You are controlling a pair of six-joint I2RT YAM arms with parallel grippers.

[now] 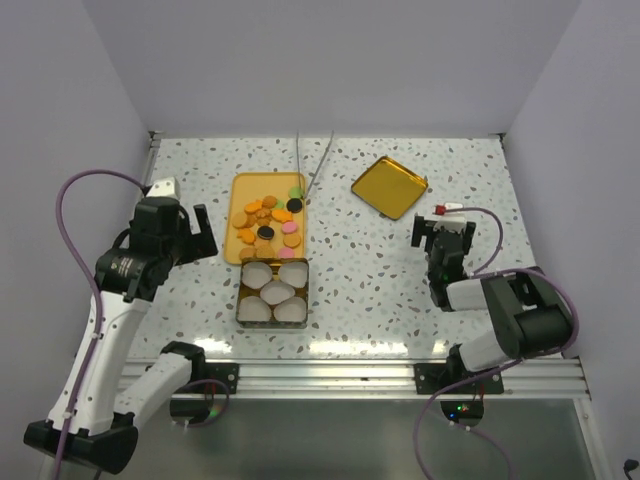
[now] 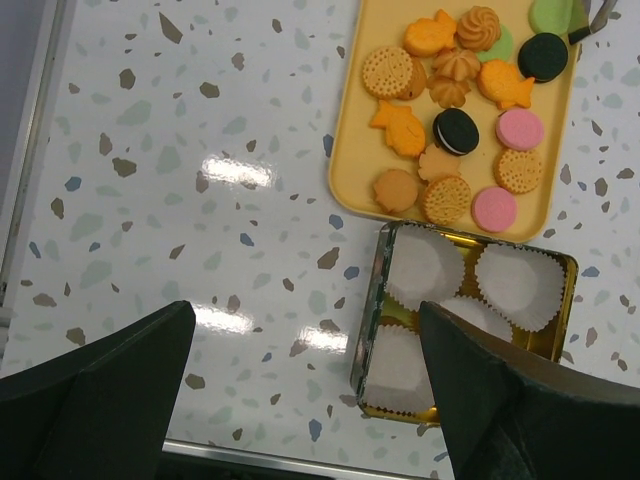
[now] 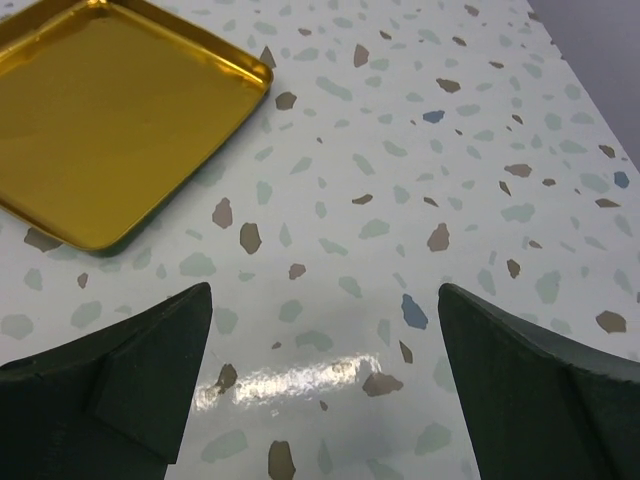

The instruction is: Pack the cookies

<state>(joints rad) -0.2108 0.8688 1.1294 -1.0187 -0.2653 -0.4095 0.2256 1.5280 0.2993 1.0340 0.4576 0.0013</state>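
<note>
On the yellow tray (image 1: 240,190) lie all the cookies (image 1: 268,222), a loose heap of orange and tan biscuits with a few black, pink and green ones among them; the left wrist view shows the cookies (image 2: 455,130) spread flat and none set apart from the rest. Just beside the tray's near end sits an open gold tin (image 1: 240,295), lined with white paper cups (image 1: 262,275). Every cup that can be seen is empty, so by my reading no packing has begun and the whole heap has yet to go from tray to tin.

Left of the tray, well off its edge, the left gripper (image 1: 205,232) hangs above bare table with its jaws spread wide and nothing between them. Right of the tray's far end lies the tin's gold lid (image 1: 389,186), off the tin and upside down, its hollow side facing up. Nearer than the lid, further right of the tray, the right gripper (image 1: 444,232) is likewise released and empty, over bare table.
</note>
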